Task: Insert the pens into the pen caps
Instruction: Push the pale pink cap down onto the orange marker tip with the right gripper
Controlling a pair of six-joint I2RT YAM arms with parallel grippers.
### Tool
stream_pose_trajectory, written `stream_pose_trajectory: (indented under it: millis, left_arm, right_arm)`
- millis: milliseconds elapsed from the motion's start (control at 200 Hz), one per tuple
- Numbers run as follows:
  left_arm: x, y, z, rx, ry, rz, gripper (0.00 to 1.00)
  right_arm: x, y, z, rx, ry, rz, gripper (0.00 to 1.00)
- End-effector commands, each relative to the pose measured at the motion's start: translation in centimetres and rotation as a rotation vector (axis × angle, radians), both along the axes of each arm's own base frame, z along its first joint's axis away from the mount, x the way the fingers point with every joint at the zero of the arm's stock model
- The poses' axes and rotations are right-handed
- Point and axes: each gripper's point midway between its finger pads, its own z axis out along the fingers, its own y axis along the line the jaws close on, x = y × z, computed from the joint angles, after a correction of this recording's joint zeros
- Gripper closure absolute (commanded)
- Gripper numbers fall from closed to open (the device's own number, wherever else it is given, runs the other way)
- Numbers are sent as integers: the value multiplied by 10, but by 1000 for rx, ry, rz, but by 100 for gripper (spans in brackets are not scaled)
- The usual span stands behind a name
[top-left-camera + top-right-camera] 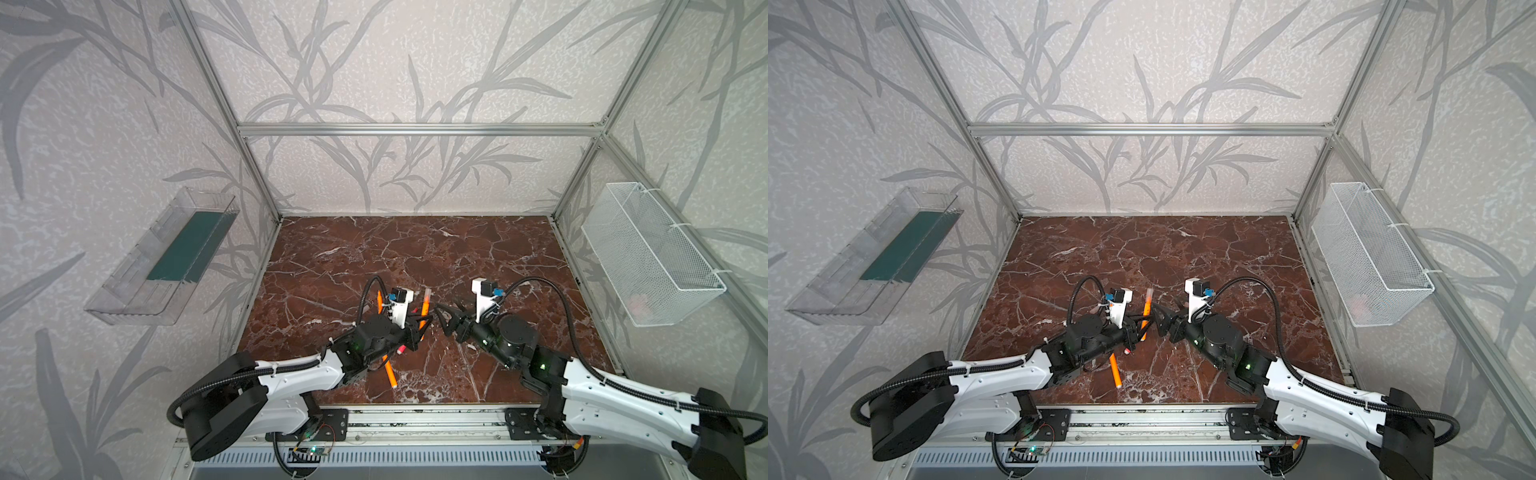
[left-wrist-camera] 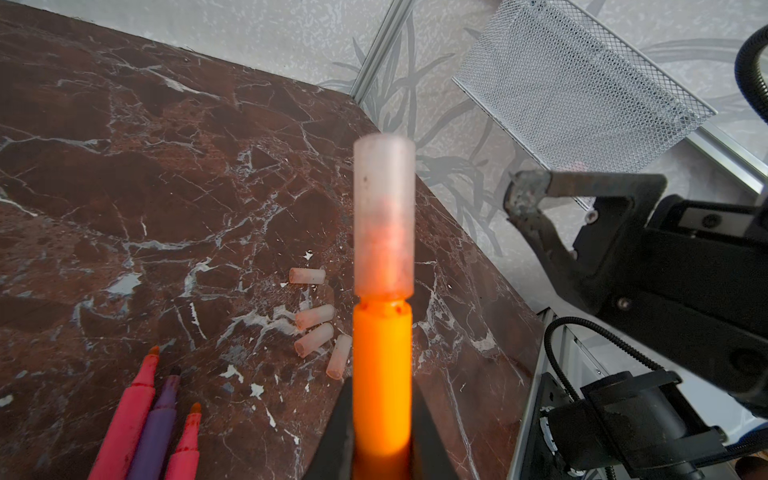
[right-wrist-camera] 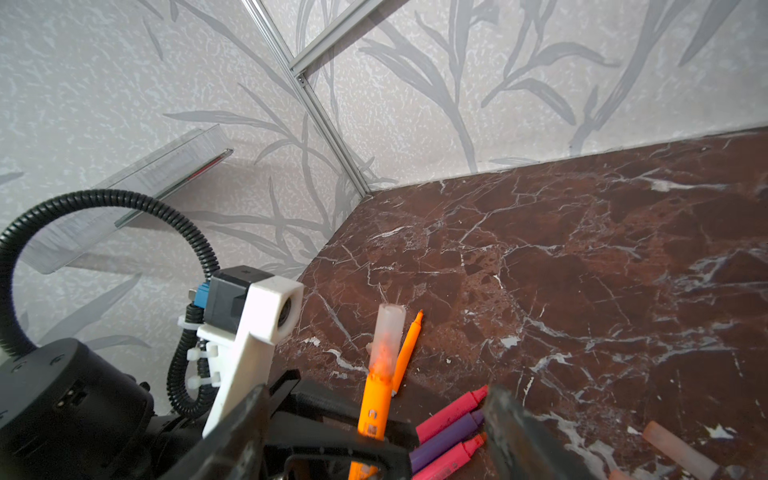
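Note:
My left gripper (image 2: 382,411) is shut on an orange pen (image 2: 382,374), which points up and away with a pale pen cap (image 2: 384,216) seated on its tip. In both top views the capped pen (image 1: 424,309) (image 1: 1145,316) stands at mid-table. My right gripper (image 3: 374,415) is open, its fingers spread to the right of the pen and not touching it. Several loose pen caps (image 2: 314,316) lie on the marble. A pink pen (image 2: 133,411), a purple pen (image 2: 160,419) and a pink-red pen (image 2: 187,440) lie side by side. Two more orange pens (image 1: 390,374) (image 3: 407,353) lie on the table.
A white wire basket (image 1: 648,253) hangs on the right wall and a clear plastic tray (image 1: 166,257) on the left wall. Aluminium frame posts stand at the table's corners. Both arms meet near the table's middle, close to the front edge.

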Motion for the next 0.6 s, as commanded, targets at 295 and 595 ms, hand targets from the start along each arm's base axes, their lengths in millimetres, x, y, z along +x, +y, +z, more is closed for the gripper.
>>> stream_pose_trajectory:
  millis: [295, 595]
  left_arm:
    - [-9, -8, 18, -45, -64, -74, 100]
    - [-10, -8, 18, -39, -70, -83, 100]
  right_arm:
    - [31, 20, 6, -66, 84, -16, 25]
    - [48, 32, 0, -32, 142, 33, 47]
